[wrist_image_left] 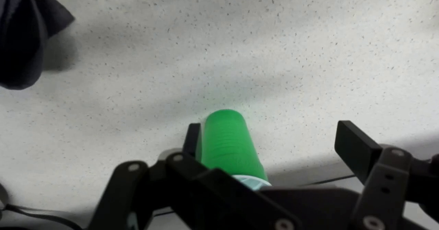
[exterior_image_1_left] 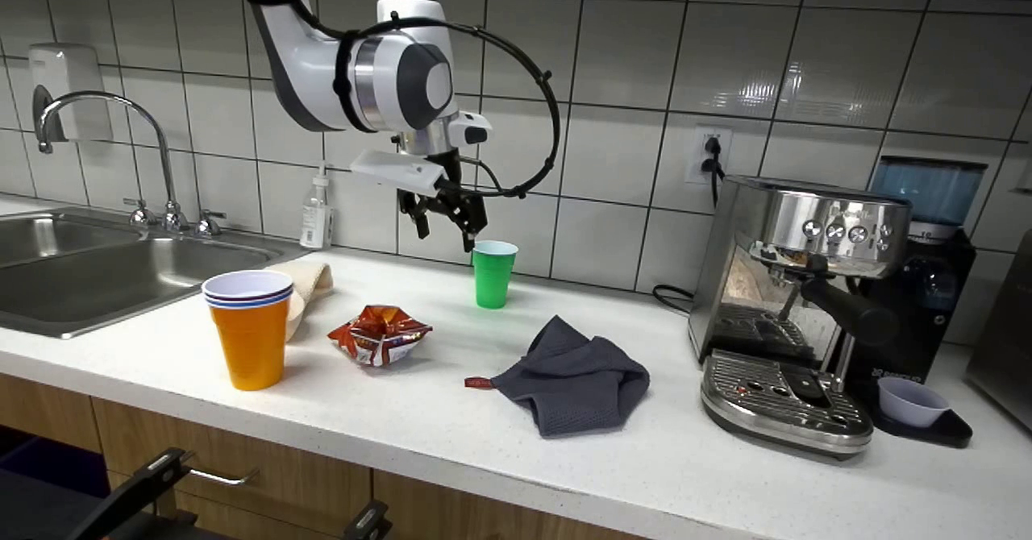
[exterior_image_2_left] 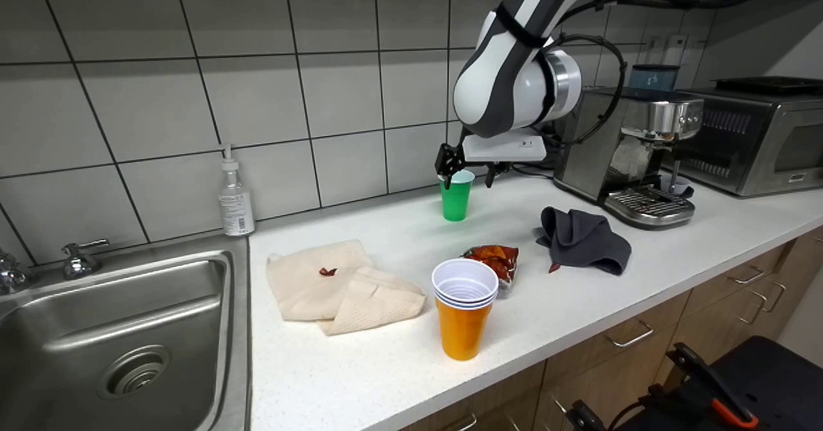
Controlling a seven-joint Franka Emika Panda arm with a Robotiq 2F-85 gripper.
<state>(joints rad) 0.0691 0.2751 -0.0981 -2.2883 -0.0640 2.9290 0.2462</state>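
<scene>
Cup [exterior_image_1_left: 493,280] on counter [exterior_image_1_left: 403,411] near tool [exterior_image_1_left: 446,236], packet [exterior_image_1_left: 379,337] between two cloths [exterior_image_1_left: 572,379], stacked cups [exterior_image_2_left: 463,328] right of sink [exterior_image_2_left: 236,328]

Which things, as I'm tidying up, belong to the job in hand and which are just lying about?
Likely job things: open gripper; green plastic cup nearest it.
Lying about: orange cup stack; red snack bag; dark gray cloth; beige cloth; espresso machine.

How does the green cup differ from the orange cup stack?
The green cup stands near the wall; the orange cup stack nearer the front of the counter. The green cup shows one rim, the orange cup stack several. The open jaws hang nearer the green cup than the orange cup stack. Both stand upright, pale inside.
</scene>
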